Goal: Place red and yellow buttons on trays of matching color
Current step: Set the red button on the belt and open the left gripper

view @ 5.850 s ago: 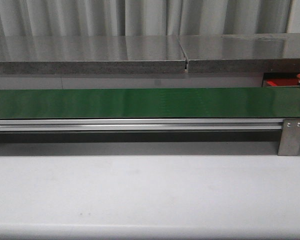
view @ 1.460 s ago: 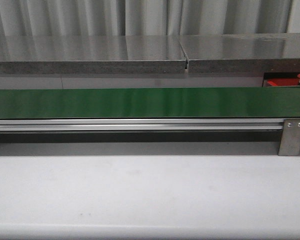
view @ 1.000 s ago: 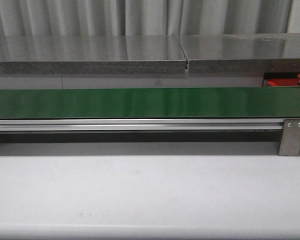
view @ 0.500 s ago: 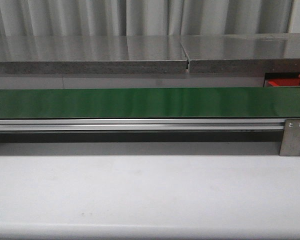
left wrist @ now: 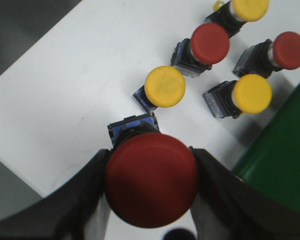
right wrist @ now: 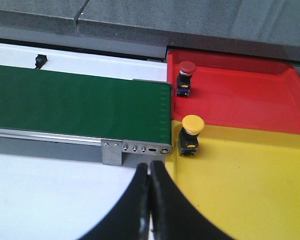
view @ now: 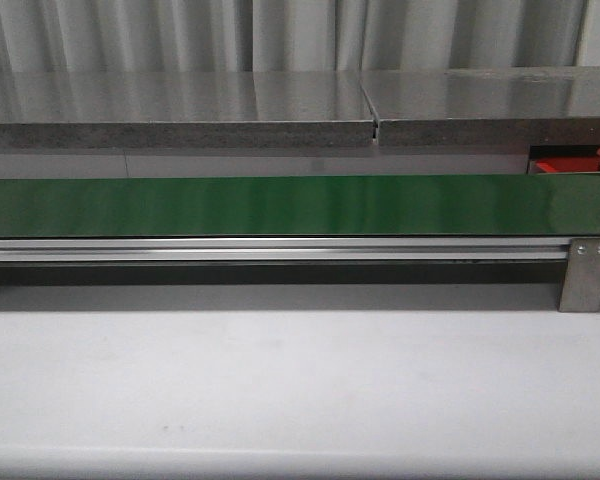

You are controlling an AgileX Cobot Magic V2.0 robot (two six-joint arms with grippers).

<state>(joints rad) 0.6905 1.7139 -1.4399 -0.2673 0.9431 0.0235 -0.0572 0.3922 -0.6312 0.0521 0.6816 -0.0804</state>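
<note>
Five loose push-buttons lie on the white worktop beside the green belt, and a sixth, the big red button, sits clamped between the two fingers of the left pincer, held by the sides of its domed cap with its blue-black switch body sticking out beyond. It looks light and rigid, hard plastic; the glossy dome seems slippery, so I would trust a grip low on the cap's rim or on the squarer body more than on the curve. The right pincer hangs with its fingers pressed together, holding nothing, above the belt's end, where a small red button already stands on the red tray and a yellow button on the yellow tray. From the front, neither arm shows; only a sliver of red tray and a cap at the right edge, cut off. How deeply the fingers bite the held cap I cannot tell.
</note>
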